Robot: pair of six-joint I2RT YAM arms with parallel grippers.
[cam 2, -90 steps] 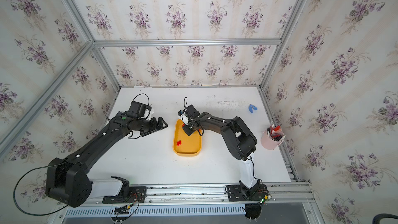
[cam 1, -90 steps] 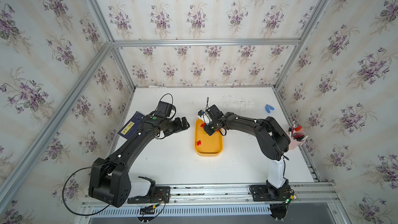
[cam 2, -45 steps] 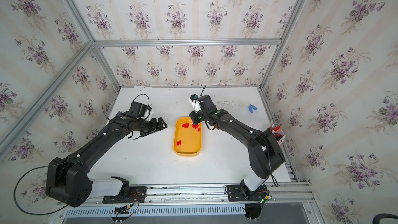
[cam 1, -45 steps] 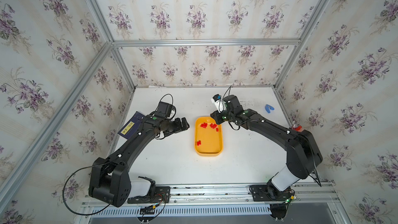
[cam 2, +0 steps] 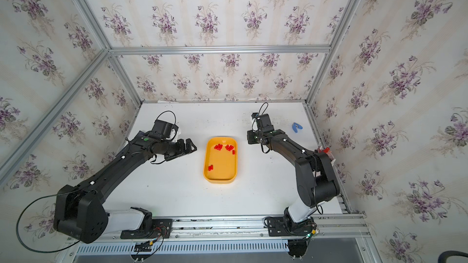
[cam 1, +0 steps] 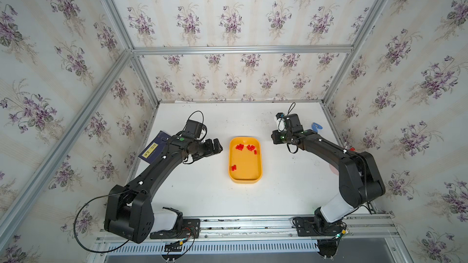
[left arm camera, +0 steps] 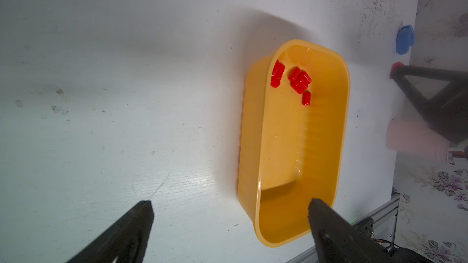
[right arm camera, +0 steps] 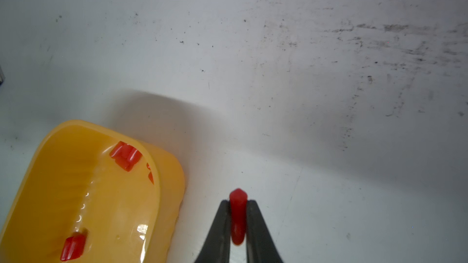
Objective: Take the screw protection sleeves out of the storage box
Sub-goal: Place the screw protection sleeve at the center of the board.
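Observation:
The storage box (cam 1: 245,180) is a shallow yellow tray in the middle of the white table, seen in both top views (cam 2: 220,181). Several red screw protection sleeves (cam 1: 247,147) cluster at its far end and two lie near its left wall (cam 1: 233,167). My left gripper (cam 1: 217,146) hovers just left of the box, open and empty; in the left wrist view its gripper (left arm camera: 229,201) straddles the box's near wall (left arm camera: 249,148). My right gripper (right arm camera: 238,202) is shut on one red sleeve (right arm camera: 238,196) above bare table, right of the box (right arm camera: 167,188).
A blue clip (cam 1: 316,126) lies at the back right of the table. A dark blue booklet (cam 1: 154,148) lies at the left edge under the left arm. A pale pink cup (left arm camera: 415,140) with red-capped pens (cam 2: 325,150) stands by the right wall.
My right arm has swung from over the box's far end out to the right, carrying a red sleeve clear of the box. The left arm has not moved.

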